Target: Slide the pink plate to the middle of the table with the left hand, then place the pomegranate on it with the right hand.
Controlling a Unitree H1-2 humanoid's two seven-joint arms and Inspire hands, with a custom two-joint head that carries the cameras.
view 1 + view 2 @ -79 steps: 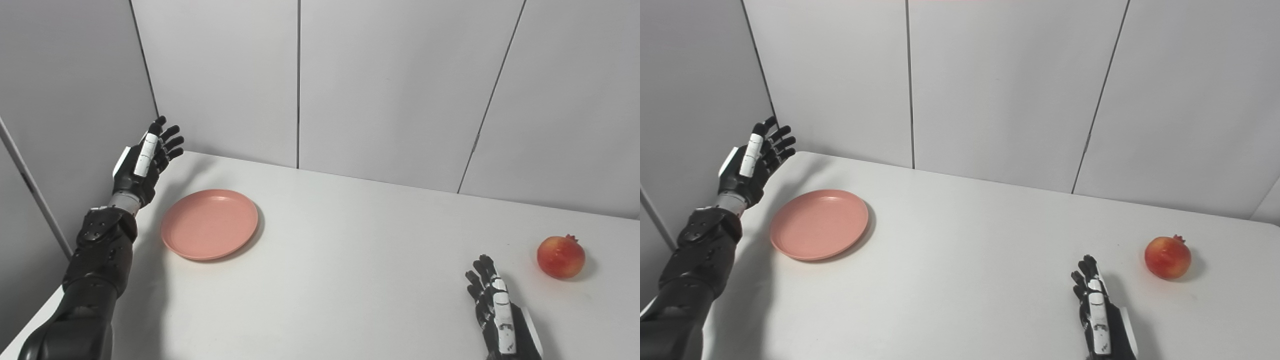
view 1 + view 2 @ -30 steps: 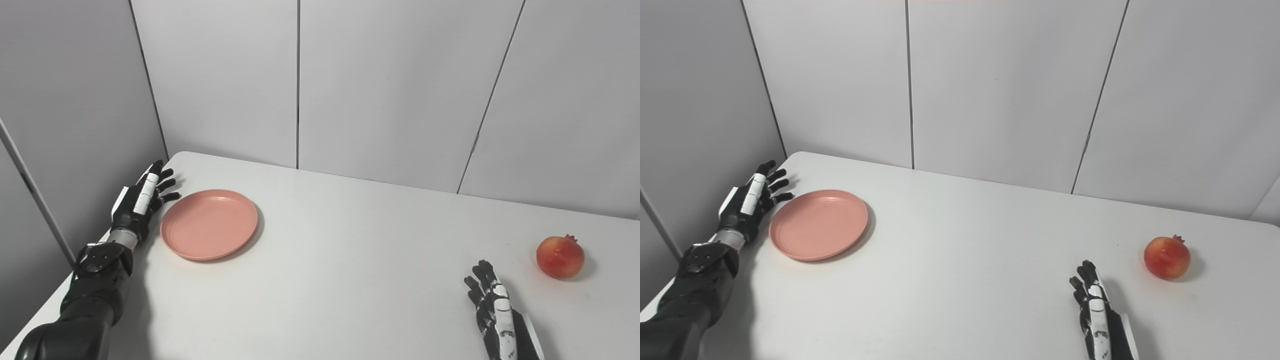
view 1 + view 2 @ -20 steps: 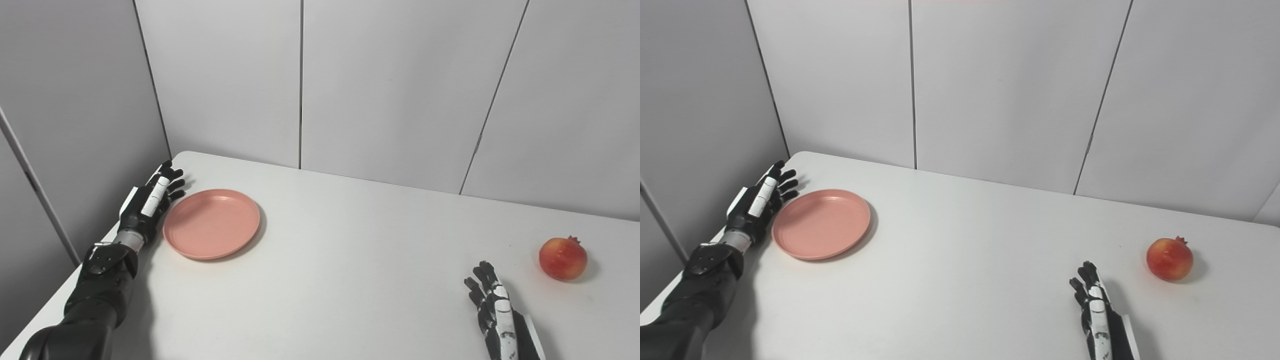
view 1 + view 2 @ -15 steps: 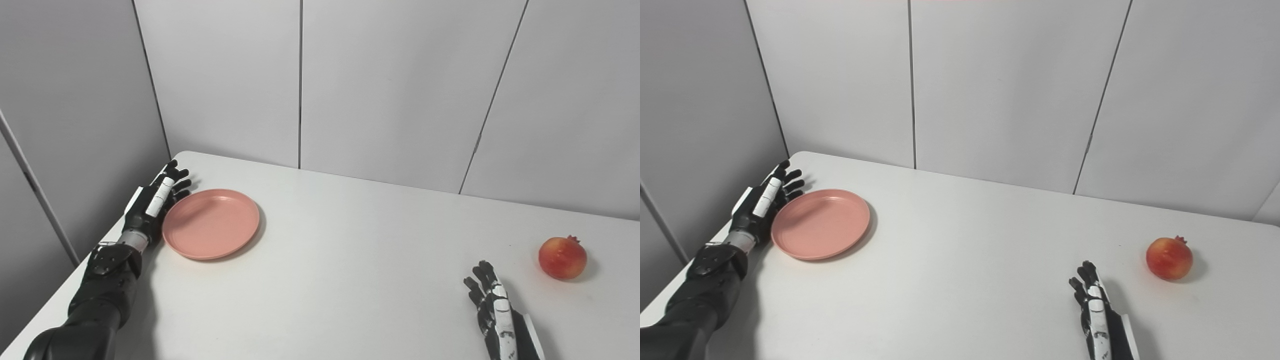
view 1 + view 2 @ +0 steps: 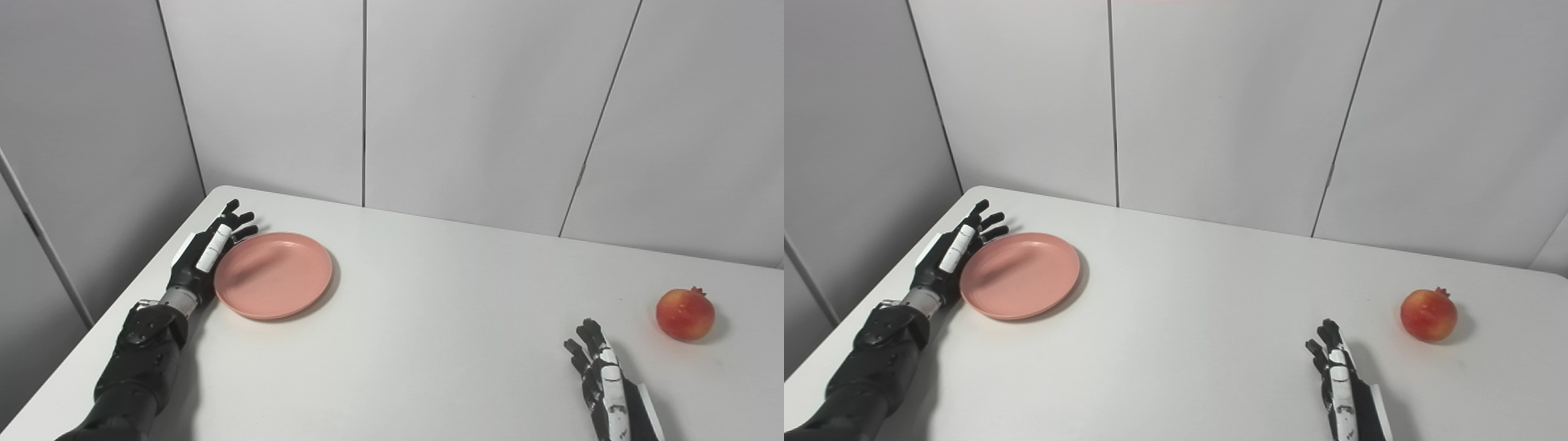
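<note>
A round pink plate (image 5: 274,274) lies flat on the white table (image 5: 429,318), on its left side. My left hand (image 5: 205,257) is open, fingers stretched out, resting on the table with its palm side against the plate's left rim. A red-yellow pomegranate (image 5: 685,313) sits alone at the far right of the table. My right hand (image 5: 603,383) is open near the front edge, fingers pointing away, a short way left of and nearer than the fruit, touching nothing.
Grey wall panels (image 5: 478,104) rise right behind the table's back edge and along its left side. The table's left edge (image 5: 116,318) runs just beside my left forearm.
My left hand came down from the air to the table, met the plate's left rim and pushed the plate a little to the right. The right hand and pomegranate stayed put.
</note>
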